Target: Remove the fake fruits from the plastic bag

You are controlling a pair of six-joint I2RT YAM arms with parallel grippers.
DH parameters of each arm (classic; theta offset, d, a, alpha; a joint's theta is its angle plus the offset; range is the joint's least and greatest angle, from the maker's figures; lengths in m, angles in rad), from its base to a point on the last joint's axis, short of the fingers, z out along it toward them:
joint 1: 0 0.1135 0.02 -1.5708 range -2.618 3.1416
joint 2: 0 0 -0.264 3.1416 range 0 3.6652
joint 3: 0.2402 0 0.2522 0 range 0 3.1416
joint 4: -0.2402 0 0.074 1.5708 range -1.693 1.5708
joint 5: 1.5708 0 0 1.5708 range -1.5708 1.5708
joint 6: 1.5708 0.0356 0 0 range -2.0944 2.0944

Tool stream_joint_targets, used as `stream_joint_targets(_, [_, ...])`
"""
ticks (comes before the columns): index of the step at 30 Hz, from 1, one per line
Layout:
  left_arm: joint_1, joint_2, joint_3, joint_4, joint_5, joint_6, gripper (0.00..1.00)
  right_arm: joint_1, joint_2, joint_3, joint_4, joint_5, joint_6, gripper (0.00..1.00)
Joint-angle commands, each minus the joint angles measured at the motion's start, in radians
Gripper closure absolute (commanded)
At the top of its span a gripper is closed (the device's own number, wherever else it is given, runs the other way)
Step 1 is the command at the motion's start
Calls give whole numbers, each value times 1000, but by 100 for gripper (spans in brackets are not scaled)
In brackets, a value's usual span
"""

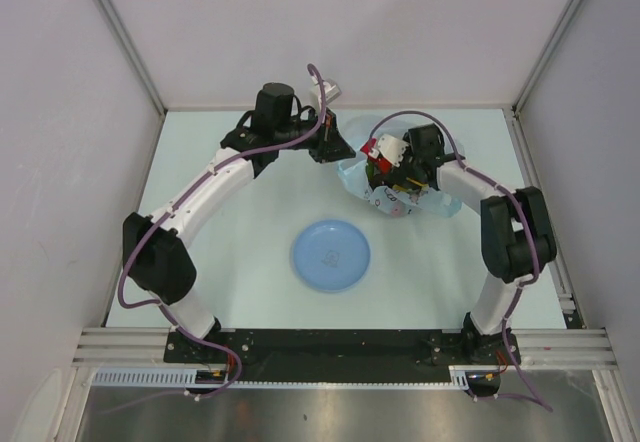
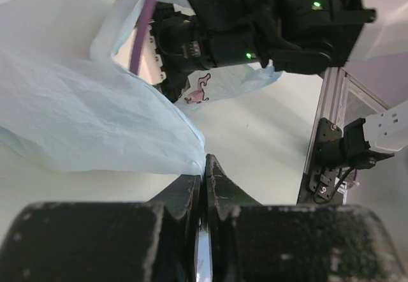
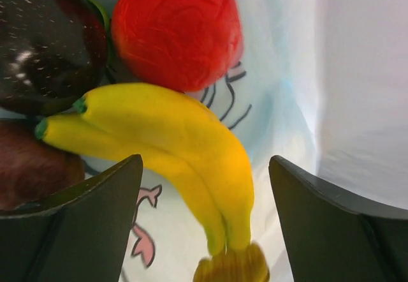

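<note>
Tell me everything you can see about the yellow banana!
The banana is really two curved yellow bananas joined at a brownish stem, with little green tips at the other end. It looks like smooth, shiny plastic. It lies on the plastic bag, over its cartoon print, inside the open right claw, which is not gripping it. A red fruit sits right against it.

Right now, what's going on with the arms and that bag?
The left gripper is shut on an edge of the plastic bag, pinching it. The right gripper reaches into the bag with its jaws open on either side of the banana, not closed on it. A red fruit and a dark maroon fruit lie beside the banana in the bag. The blue plate sits apart from the bag, nearer the robot.
</note>
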Motion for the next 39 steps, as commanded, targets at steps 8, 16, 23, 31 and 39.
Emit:
stream_joint_targets(8, [-1, -30, 24, -38, -6, 88, 91, -89, 294, 420, -419, -194, -105, 22])
stream_joint_targets(16, [-1, -33, 20, -58, -27, 126, 91, -132, 422, 663, -701, -349, -64, 88])
stream_joint_targets(23, [-1, -30, 18, -58, -33, 135, 91, -91, 181, 478, -585, -403, 19, 94])
stream_joint_targets(31, [-1, -19, 15, -44, -21, 120, 91, -23, -31, 298, -496, -330, 85, 96])
stream_joint_targets(39, [-2, -30, -16, -26, -6, 94, 91, -106, 3, 73, -316, -107, 260, 71])
